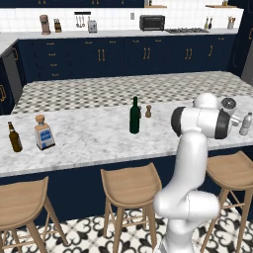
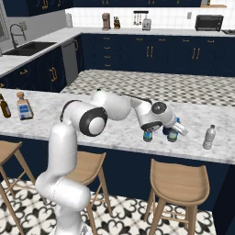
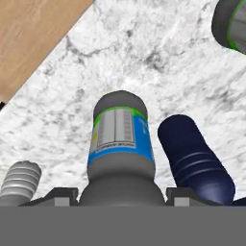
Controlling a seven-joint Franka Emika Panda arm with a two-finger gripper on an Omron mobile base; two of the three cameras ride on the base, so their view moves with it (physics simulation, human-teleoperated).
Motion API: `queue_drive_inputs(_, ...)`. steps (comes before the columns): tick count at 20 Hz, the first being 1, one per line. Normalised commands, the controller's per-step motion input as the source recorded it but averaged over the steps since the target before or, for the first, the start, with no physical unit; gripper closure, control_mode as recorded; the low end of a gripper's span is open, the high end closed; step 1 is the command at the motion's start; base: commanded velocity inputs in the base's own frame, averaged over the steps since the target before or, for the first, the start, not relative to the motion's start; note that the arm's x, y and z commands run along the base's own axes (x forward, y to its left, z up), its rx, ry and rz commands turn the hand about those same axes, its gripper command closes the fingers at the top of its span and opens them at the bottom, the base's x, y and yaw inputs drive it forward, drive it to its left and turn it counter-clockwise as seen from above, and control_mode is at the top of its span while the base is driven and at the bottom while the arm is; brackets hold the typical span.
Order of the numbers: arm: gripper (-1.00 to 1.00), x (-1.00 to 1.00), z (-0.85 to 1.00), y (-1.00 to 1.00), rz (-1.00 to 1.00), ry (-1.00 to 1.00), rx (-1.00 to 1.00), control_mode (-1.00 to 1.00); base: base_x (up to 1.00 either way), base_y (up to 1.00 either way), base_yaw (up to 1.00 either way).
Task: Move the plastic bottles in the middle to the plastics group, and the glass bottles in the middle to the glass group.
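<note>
Your gripper (image 3: 122,197) has its two dark tips standing either side of a water bottle (image 3: 121,144) with a blue label; the bottle fills the gap between them, but whether the tips press on it you cannot tell. In the hand view a dark-blue bottle (image 3: 194,161) lies just beside that bottle on one side, and a grey ribbed bottle (image 3: 20,180) shows near the opposite tip. A second labelled bottle (image 3: 231,21) sits in the upper corner, apart from the first, over the marble counter (image 3: 144,57).

In the right base view the hand (image 2: 160,120) is low over the counter, with two small bottles beneath it, one (image 2: 148,136) under the wrist and another (image 2: 172,135) beside the fingers. The greyish clear bottle (image 2: 209,137) stands upright, apart to the right.

Look to the left base view for the green wine bottle (image 1: 134,116), upright mid-counter. Far left stand the brown beer bottle (image 1: 14,138) and the square bottle (image 1: 43,133) with tan stopper, near each other. A small pepper mill (image 1: 147,110) stands just behind the wine bottle. Wooden stools (image 1: 131,185) line the counter's near side.
</note>
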Motion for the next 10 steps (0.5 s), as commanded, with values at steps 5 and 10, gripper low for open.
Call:
queue_drive_inputs(5,1.0,-0.01,-0.4,-0.33,0.05,-0.09,0.02,-1.0,0.0,0.0,0.0)
queue_drive_inputs(10,1.0,-0.04,-0.49,-0.27,0.05,-0.08,0.0,-1.0,0.0,0.0,0.0)
